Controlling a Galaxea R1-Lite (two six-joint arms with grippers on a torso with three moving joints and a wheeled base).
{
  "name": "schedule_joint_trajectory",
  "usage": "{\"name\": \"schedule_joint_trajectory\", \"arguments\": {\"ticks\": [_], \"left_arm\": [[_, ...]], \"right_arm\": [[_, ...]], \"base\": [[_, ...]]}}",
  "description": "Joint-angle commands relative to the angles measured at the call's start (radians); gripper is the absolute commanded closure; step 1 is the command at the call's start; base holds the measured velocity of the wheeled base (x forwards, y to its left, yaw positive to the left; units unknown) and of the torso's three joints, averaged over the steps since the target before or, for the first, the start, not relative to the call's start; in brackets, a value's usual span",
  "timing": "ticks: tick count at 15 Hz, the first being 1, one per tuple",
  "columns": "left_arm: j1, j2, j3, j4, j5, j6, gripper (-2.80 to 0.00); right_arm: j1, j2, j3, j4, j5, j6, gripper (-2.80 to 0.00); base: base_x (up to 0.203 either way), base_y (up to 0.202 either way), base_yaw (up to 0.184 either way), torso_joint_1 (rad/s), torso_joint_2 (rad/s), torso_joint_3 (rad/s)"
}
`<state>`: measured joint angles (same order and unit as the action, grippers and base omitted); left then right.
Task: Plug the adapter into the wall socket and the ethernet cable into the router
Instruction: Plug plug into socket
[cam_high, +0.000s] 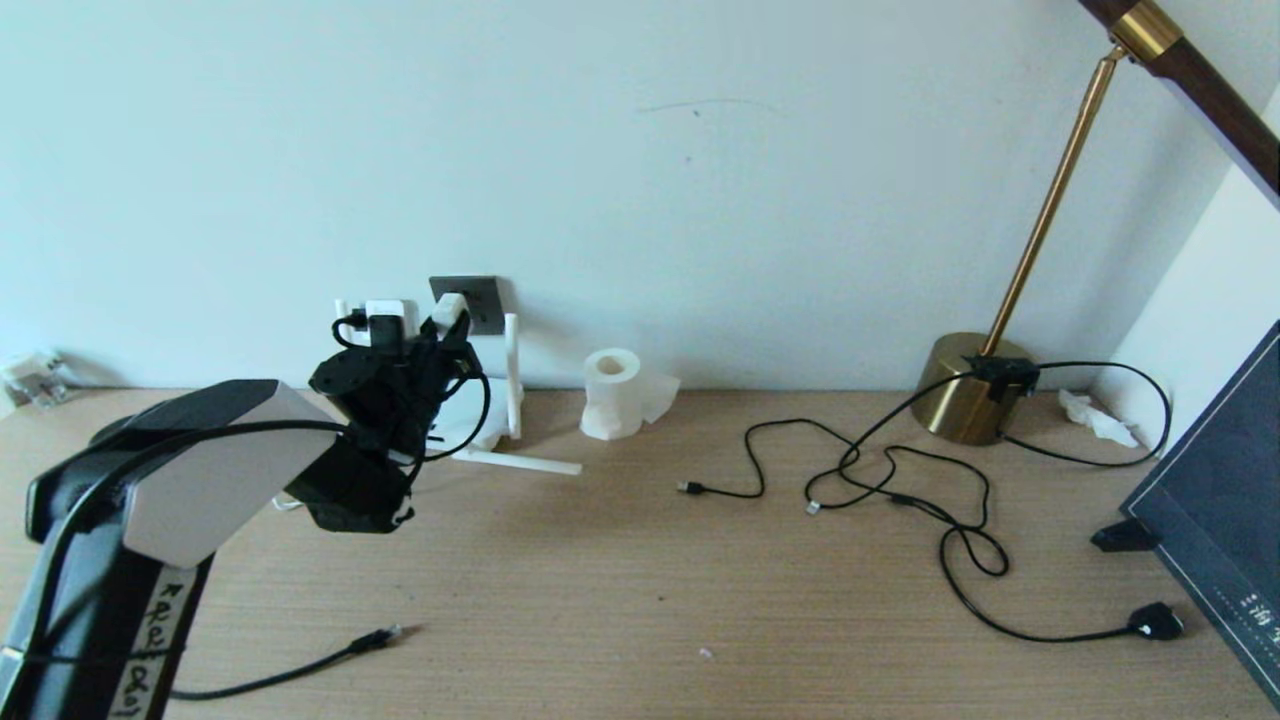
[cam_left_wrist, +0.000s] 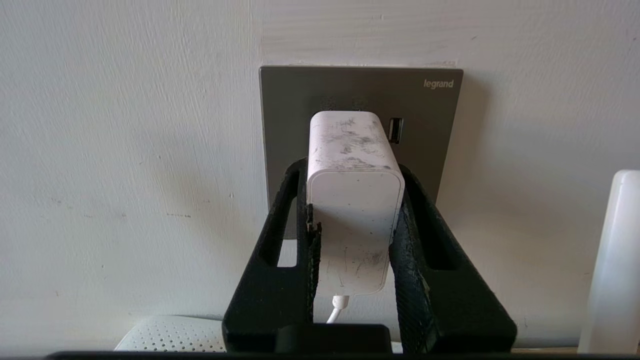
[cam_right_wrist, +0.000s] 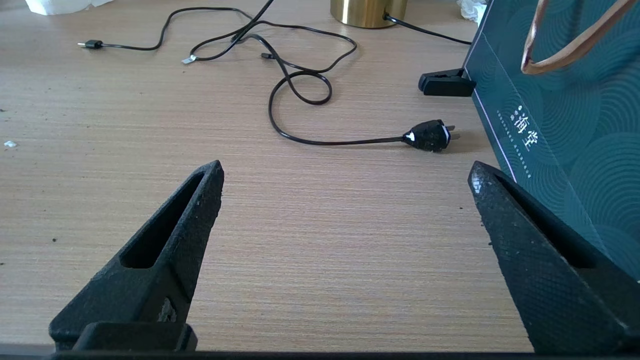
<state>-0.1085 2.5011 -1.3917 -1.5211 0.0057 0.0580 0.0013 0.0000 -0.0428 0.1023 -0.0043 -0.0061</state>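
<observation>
My left gripper (cam_left_wrist: 352, 172) is shut on the white adapter (cam_left_wrist: 355, 200), one black finger (cam_left_wrist: 300, 220) on each side. The adapter's far end meets the dark grey wall socket (cam_left_wrist: 425, 130); its pins are hidden. Its thin white cord hangs below. In the head view the adapter (cam_high: 450, 308) is at the wall socket (cam_high: 480, 298), above the router, whose white antennas (cam_high: 513, 375) stick out beside my arm. The router's dotted top (cam_left_wrist: 170, 335) shows under the gripper. The ethernet cable's plug (cam_high: 382, 636) lies on the table at front left. My right gripper (cam_right_wrist: 345, 170) hovers open over bare table.
A tissue roll (cam_high: 612, 392) stands by the wall. Thin black USB cables (cam_high: 850, 480) tangle at centre right. The brass lamp base (cam_high: 975, 400) has a black cord ending in a bulky plug (cam_high: 1155, 622). A dark green bag (cam_high: 1220, 500) stands at the right edge.
</observation>
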Motion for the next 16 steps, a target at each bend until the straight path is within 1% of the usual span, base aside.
{"name": "schedule_joint_trajectory", "arguments": {"ticks": [1, 9, 13, 16], "left_arm": [[0.001, 0.004, -0.001, -0.009, -0.003, 0.003, 0.00], [0.006, 0.004, -0.006, -0.009, -0.012, 0.013, 0.00], [0.007, 0.005, -0.038, 0.004, -0.012, 0.014, 0.00], [0.007, 0.007, -0.040, 0.004, -0.012, 0.019, 0.00]], "right_arm": [[0.000, 0.001, 0.000, 0.000, 0.000, 0.000, -2.80], [0.000, 0.002, 0.000, 0.000, 0.000, 0.000, -2.80], [0.002, 0.002, 0.000, 0.000, 0.000, 0.000, -2.80], [0.000, 0.000, 0.000, 0.000, 0.000, 0.000, -2.80]], "base": [[0.000, 0.000, 0.000, 0.000, 0.00, 0.000], [0.000, 0.000, 0.000, 0.000, 0.00, 0.000], [0.000, 0.000, 0.000, 0.000, 0.00, 0.000], [0.000, 0.000, 0.000, 0.000, 0.00, 0.000]]}}
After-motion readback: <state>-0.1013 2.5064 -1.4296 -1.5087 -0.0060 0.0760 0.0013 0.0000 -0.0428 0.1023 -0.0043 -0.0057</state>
